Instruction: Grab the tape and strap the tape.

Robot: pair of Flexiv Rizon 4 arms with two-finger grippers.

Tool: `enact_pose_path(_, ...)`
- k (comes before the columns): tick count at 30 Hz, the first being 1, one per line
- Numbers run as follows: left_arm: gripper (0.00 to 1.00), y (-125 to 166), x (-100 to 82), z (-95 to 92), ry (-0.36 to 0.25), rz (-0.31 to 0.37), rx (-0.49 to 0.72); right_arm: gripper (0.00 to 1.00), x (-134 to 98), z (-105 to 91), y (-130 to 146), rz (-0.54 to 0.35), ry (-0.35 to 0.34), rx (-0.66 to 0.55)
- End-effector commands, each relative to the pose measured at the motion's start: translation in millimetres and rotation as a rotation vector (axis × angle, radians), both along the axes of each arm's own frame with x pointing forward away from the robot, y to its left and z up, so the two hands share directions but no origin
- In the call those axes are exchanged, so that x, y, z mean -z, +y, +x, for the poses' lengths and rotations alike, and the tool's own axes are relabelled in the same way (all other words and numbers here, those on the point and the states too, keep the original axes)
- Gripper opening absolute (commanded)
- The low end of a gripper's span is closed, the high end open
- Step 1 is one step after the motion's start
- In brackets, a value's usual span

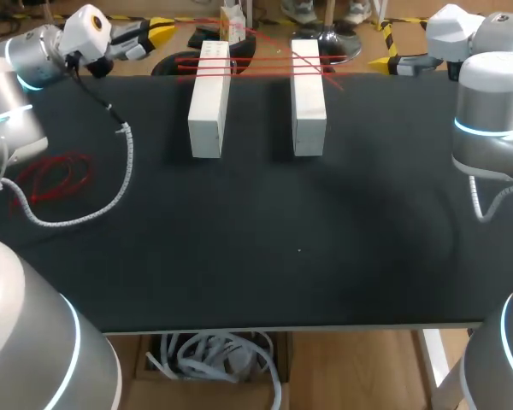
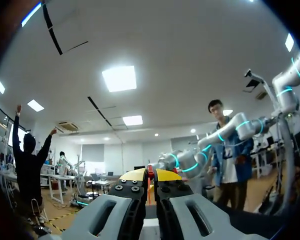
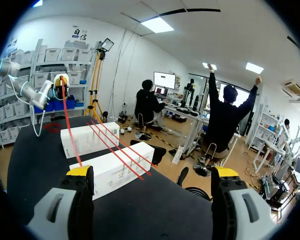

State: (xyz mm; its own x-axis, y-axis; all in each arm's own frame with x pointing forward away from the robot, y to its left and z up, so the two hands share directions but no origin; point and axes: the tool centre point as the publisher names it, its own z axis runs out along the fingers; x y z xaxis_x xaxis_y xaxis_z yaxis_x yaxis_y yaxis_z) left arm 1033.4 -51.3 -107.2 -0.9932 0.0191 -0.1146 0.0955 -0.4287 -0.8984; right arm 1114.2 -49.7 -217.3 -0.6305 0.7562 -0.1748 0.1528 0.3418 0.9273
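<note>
Right now the left gripper (image 2: 151, 175) sits at the far left edge of the table (image 1: 282, 239), its fingers pressed together on a thin red strand of the tape (image 1: 256, 64). From there the strand runs right on a slant over both blocks (image 1: 209, 102) at the far middle, with separate strips lying across them. The right gripper (image 3: 152, 171) hangs at the far right with its fingers spread wide and nothing between them; in its own view a strand passes close by one finger (image 3: 80, 171). A loose coil (image 1: 60, 175) of red tape lies on the left side of the table, just beside the left arm's cable (image 1: 124, 162)

The pinch looks narrow, so a hard pull could slip the strand out and let it drop. Too much tension, I judge, could drag or tip the blocks, which seem unfixed and stand apart. The spread right fingers could snag a strand instead of grasping it if they come in off line. The coil could catch on the cable and jerk the tape if more is drawn
</note>
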Motion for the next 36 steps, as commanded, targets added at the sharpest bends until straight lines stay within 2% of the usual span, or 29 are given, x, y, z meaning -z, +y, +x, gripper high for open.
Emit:
enact_pose_path(1, 0.0, -8, -12.9, 0.8, -0.013, -0.008, 0.035, 1.0, -1, 0.1, 0, -0.001, 0.003, -0.001)
enact_pose_path(6, 0.0, -11, -29.9, -10.8, 0.01, -0.009, 0.027, 1.0, -1, 0.1, 0, -0.001, 0.003, -0.001)
enact_pose_path(15, 0.0, -19, -54.3, -27.1, -0.018, -0.049, 0.037, 1.0, -1, 0.1, 0, -0.001, 0.003, -0.001)
enact_pose_path(27, 0.0, -19, -66.7, -50.5, -0.019, -0.036, 0.029, 1.0, -1, 0.1, 0, -0.001, 0.003, -0.001)
enact_pose_path(36, 0.0, -18, -67.3, -66.1, -0.02, -0.04, 0.004, 1.0, -1, 0.1, 0, -0.001, 0.003, -0.001)
